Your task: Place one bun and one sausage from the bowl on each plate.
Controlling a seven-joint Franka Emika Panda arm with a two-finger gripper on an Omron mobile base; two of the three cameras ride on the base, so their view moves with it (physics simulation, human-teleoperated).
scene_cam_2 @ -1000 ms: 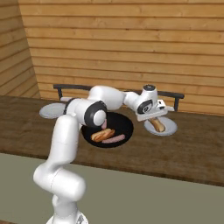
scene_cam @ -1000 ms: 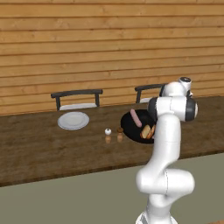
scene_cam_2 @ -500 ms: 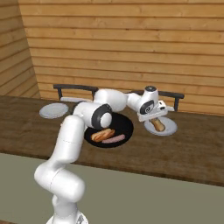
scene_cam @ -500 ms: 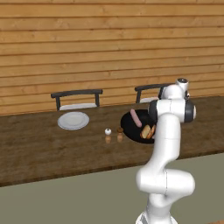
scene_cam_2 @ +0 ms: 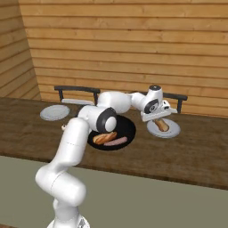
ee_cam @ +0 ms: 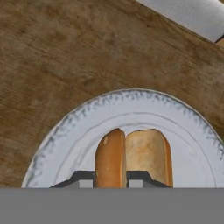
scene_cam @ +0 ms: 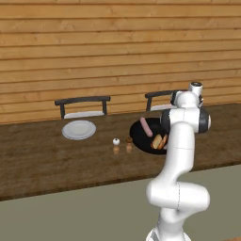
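My gripper is shut on a split brown bun, held low over the right plate; I cannot tell whether the bun touches it. From the right base view the gripper hovers at that plate with the bun under it. The black bowl sits left of it, holding another bun and a sausage. The left base view also has the bowl, a pink sausage and a bun. The second plate lies bare at the far left.
Two small shakers stand on the wooden counter between the left plate and the bowl. Dark chair backs rise behind the counter, in front of a wood-plank wall.
The hand has shifted only slightly over the right plate, still carrying the bun. Bowl, plates and shakers are where they were.
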